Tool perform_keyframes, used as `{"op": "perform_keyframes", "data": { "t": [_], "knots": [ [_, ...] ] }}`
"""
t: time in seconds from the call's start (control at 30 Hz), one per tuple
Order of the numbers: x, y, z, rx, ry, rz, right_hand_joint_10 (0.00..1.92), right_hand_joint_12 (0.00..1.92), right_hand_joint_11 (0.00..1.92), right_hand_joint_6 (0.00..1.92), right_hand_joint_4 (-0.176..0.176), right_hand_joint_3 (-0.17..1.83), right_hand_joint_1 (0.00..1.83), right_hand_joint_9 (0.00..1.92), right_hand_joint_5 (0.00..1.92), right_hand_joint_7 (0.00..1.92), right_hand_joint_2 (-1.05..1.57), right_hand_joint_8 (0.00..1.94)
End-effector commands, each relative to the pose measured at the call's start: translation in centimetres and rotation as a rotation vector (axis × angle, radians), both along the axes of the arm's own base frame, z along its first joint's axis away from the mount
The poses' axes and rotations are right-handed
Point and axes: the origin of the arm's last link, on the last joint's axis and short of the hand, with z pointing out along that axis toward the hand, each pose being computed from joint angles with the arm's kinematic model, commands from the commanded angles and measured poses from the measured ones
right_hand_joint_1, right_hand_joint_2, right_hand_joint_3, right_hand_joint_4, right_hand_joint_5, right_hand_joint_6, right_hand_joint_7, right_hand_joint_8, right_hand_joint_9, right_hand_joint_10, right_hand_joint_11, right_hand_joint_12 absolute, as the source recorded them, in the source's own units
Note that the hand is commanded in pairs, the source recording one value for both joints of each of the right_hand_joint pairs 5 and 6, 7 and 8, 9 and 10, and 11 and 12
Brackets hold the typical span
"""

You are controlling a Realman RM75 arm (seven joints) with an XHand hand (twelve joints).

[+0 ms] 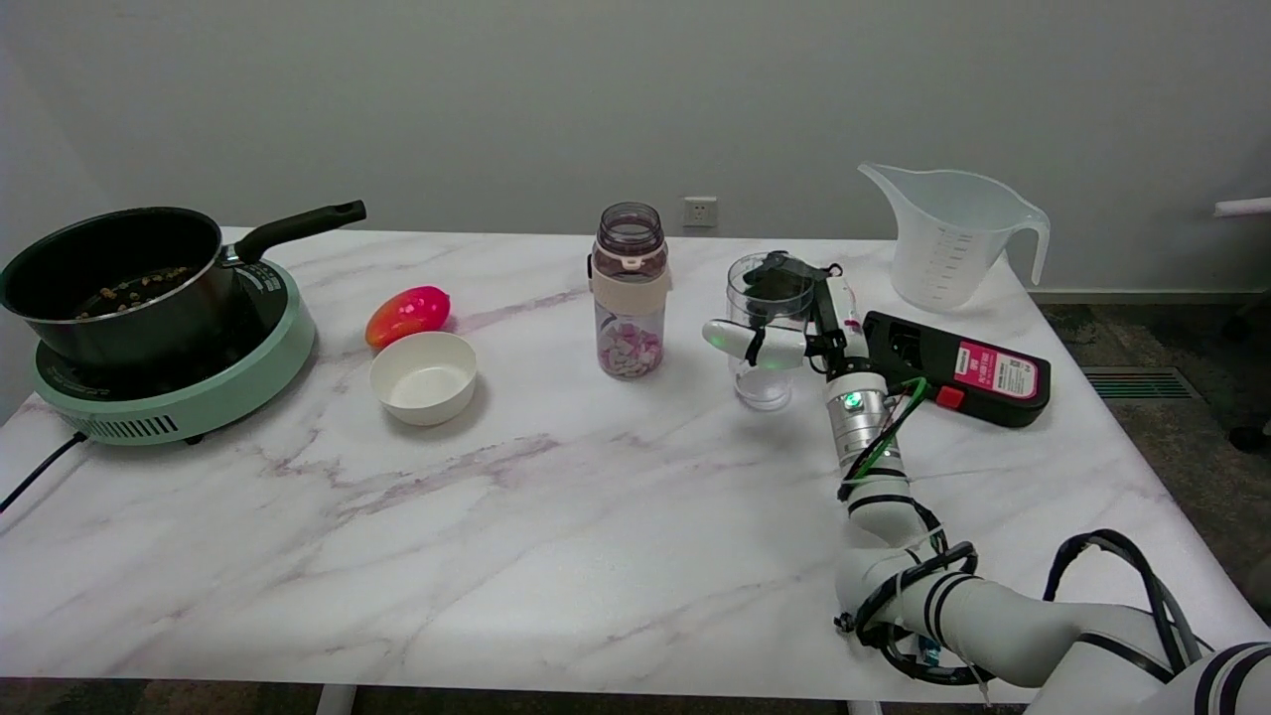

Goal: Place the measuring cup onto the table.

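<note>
The right hand grips the clear measuring cup, fingers wrapped round its wall, the cup's base at or just above the white marble-patterned table; contact cannot be confirmed. Just right of the cup lies a black device with a red-and-white label, its print too small to read. Behind the cup stands a translucent graduated jug, left of it a bottle, with a wall socket on the grey wall beyond

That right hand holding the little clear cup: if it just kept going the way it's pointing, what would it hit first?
Probably the back wall. The right hand, gripping the clear cup, points away across the table toward the back wall, though depth is unclear.
</note>
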Motion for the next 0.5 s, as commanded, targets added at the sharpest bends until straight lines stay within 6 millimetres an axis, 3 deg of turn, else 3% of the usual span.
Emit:
{"op": "perform_keyframes", "data": {
  "t": [0.03,0.17,0.5],
  "knots": [
    [-1.03,0.94,-0.74,0.005,0.024,-0.021,1.57,1.26,1.26,1.45,0.000,0.90,1.34,1.57,1.45,1.69,0.98,1.69],
    [-1.29,1.03,-0.98,0.015,0.021,-0.033,1.52,1.21,1.21,1.29,0.000,0.98,1.34,1.52,1.29,1.63,0.77,1.63],
    [-1.36,1.13,-1.00,0.022,0.019,-0.038,1.40,1.12,1.12,1.07,0.000,1.07,1.28,1.40,1.07,1.51,0.39,1.51]
  ]
}}
